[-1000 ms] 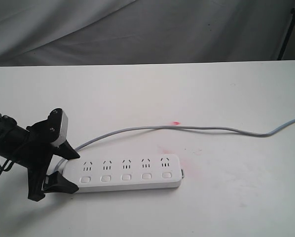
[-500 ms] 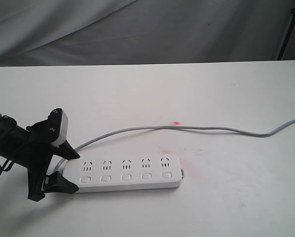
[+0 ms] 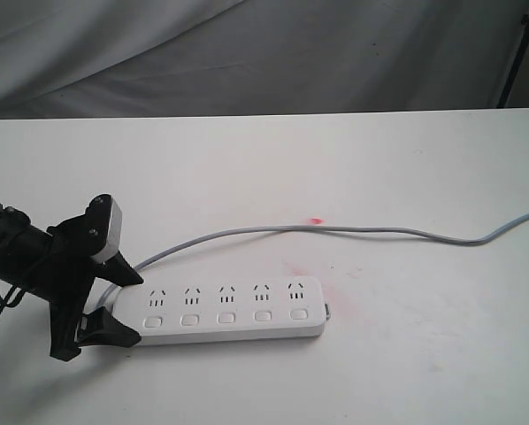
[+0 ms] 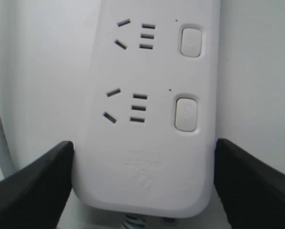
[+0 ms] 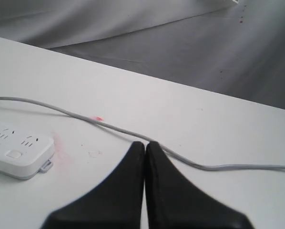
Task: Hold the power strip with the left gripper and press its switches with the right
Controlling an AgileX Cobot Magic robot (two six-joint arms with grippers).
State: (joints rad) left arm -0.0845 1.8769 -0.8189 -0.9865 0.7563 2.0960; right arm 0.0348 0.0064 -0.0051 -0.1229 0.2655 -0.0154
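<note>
The exterior view looks down slantwise across the surface (image 3: pixel 379 159) toward a backdrop (image 3: pixel 247 53). The left wrist view hangs close over the power strip (image 4: pixel 152 148) at its cord end. The right wrist view looks low across the surface from farther off; it shares the strip's other end with the exterior view.

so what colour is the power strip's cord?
The cord is light grey, clearest in the exterior view.
</note>
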